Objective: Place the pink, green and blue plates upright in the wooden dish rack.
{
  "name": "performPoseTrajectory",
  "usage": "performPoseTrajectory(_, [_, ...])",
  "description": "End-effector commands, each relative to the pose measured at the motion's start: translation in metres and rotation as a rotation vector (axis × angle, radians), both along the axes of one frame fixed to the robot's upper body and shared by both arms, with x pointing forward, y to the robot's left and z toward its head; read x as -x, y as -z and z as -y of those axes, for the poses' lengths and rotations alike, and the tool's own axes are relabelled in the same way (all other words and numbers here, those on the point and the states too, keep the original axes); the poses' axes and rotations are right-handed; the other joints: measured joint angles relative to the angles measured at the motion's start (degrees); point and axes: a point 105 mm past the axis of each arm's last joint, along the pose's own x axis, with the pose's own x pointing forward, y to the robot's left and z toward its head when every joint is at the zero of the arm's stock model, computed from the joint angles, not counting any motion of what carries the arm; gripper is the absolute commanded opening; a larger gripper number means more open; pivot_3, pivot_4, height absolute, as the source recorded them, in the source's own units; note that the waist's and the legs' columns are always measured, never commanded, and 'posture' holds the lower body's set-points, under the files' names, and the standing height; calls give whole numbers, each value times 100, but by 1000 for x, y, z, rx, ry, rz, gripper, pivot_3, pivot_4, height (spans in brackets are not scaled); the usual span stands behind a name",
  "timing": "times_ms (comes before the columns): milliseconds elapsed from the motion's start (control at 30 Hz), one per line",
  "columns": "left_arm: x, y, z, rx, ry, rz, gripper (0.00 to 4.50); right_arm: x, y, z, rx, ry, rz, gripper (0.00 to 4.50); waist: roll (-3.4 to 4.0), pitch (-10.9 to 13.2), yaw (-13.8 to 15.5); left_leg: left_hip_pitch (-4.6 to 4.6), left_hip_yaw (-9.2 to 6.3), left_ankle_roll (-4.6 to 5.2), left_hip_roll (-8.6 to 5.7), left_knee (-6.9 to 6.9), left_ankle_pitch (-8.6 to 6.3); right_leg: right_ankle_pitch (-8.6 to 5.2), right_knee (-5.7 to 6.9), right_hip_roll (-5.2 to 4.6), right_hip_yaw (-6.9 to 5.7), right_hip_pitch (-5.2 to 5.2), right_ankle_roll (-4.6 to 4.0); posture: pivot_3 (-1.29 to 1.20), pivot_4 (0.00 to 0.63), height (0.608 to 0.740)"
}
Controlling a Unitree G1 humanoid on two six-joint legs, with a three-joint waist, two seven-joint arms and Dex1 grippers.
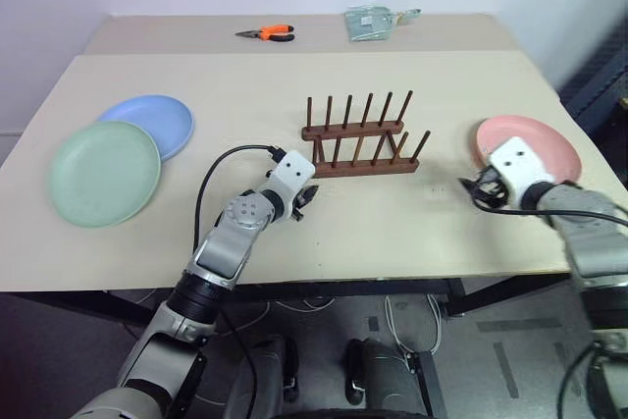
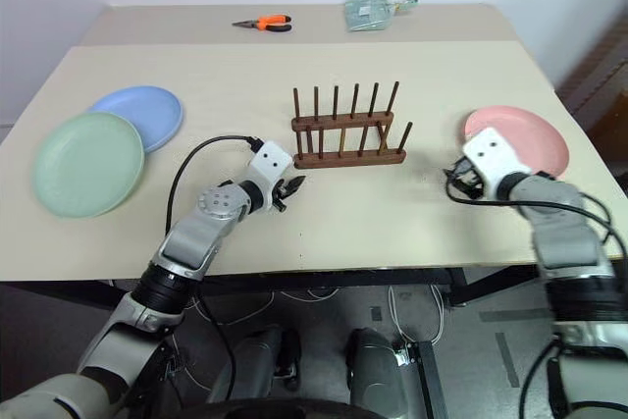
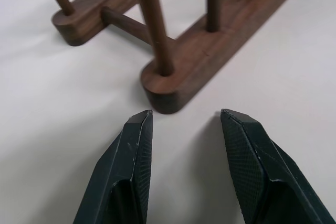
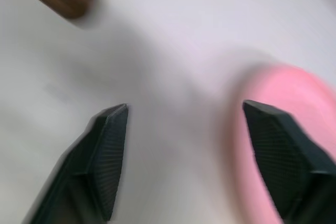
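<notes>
Left eye view, over my beige table (image 1: 392,233): at the far left the green plate (image 1: 103,172) lies flat, its far edge overlapping the blue plate (image 1: 152,123), which lies just behind it. Next across, my left gripper (image 3: 181,121) points at the near left end of the wooden dish rack (image 1: 358,139); in the left wrist view my two black fingers (image 3: 131,156) stand partly apart with nothing between them, the rounded end of the rack's near rail just ahead of their tips and not touching. The rack stands empty near the middle of the table, its pegs upright in two rows. Beyond it, on the back table section, lie orange-handled pliers (image 1: 267,33) and a clear packet (image 1: 373,23). At the right, my right gripper (image 4: 184,114) hovers beside the pink plate (image 1: 530,144), which lies flat near the table's right edge; the right wrist view shows my fingers spread wide and empty, one of them over the plate's rim, the other over bare tabletop
</notes>
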Motion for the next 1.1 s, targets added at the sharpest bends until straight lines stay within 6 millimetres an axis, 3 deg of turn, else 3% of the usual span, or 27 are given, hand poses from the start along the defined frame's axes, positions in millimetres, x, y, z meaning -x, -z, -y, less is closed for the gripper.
performPoseTrajectory(33, [-4,7,-10,-33,-44,-14,2045,-1,1,19,72,34,-2,3283,0,-2,-6,4,0,-1,1,0,1,0,0,1,0,4,0,0,150,740])
performPoseTrajectory(267, [-5,2,-13,-35,-60,6,2045,-26,25,45,132,141,-24,3283,4,-3,-73,11,6,0,0,0,1,0,1,1,1,10,0,0,150,740])
performPoseTrajectory(367, [1,-6,-21,0,-53,14,2045,-31,27,52,161,157,-20,2389,2,-2,-86,10,5,-1,0,0,1,0,0,2,1,11,0,0,150,740])
performPoseTrajectory(533, [22,-23,-39,28,38,51,2045,-35,-2,45,138,100,102,46,15,6,-111,8,6,-5,1,-8,3,-3,-4,1,2,7,1,0,150,740])
performPoseTrajectory(600, [27,-25,-43,19,59,62,2045,-35,-18,39,107,74,162,46,16,7,-94,8,6,-7,0,-6,5,-3,-3,1,2,8,2,0,150,740])
performPoseTrajectory(700, [33,-30,-52,30,70,64,2045,-25,-75,8,-40,-65,327,46,20,8,-81,4,3,-8,-1,-5,4,-2,-4,-3,2,7,2,0,150,740])
performPoseTrajectory(733, [34,-32,-54,46,77,64,2045,-18,-99,-9,-150,-134,380,46,23,10,-78,4,2,-8,-1,-6,3,-3,-5,-2,1,7,2,0,150,740])
performPoseTrajectory(833, [40,-40,-51,111,122,56,2045,5,-148,-48,-488,-316,415,46,27,12,-78,-3,-6,-8,1,-5,4,-2,-3,-2,0,1,2,0,150,740])
performPoseTrajectory(933, [52,-48,-41,168,224,48,2045,35,-170,-96,-776,-598,296,46,23,9,-77,-3,-13,-7,3,-5,2,-2,-5,-6,-4,3,0,0,150,740])
performPoseTrajectory(1100, [63,-54,-34,236,308,15,2045,37,-177,-117,-1016,-708,183,46,20,7,-64,-4,-17,2,-2,-5,-5,0,-11,-18,-10,7,-2,0,150,740])
